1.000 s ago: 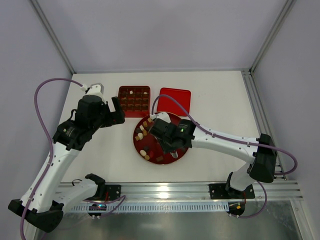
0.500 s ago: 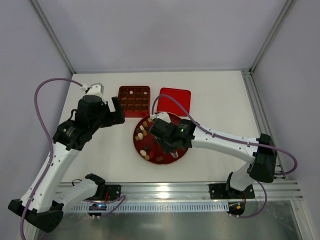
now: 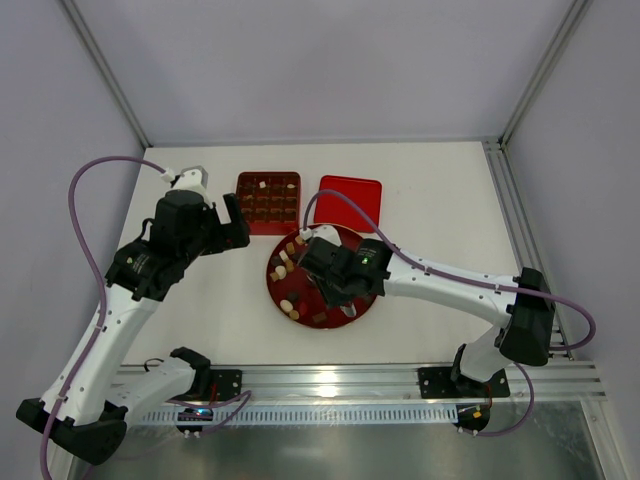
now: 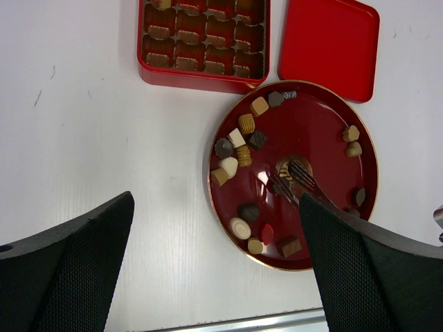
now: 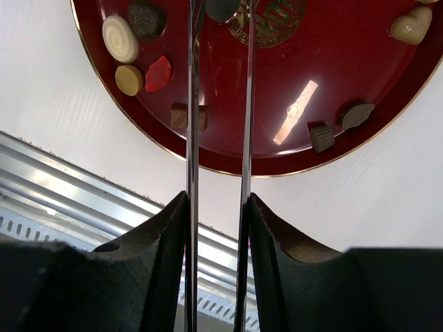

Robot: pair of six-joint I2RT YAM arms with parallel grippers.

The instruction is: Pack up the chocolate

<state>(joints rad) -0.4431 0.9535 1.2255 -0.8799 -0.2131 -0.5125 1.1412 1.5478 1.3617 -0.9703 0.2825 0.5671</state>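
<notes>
The chocolate (image 4: 239, 142) lies as several small brown, tan and cream pieces on a round red plate (image 4: 325, 131), also seen in the top view as chocolate (image 3: 288, 262). My right gripper (image 5: 218, 200) hangs over the plate and is shut on metal tongs (image 5: 192, 104). The two blades stand a little apart. Their tips reach a dark piece (image 5: 221, 7) by the gold emblem (image 5: 273, 28). My left gripper (image 4: 216, 200) is open and empty, high above the table at the plate's left edge. From above, the left gripper (image 3: 232, 222) sits left of the plate (image 3: 276, 292).
A square red box (image 3: 268, 200) with grid compartments, some filled, stands behind the plate. Its flat red lid (image 3: 349, 200) lies to the right of it. A metal rail (image 3: 330, 380) runs along the table's near edge.
</notes>
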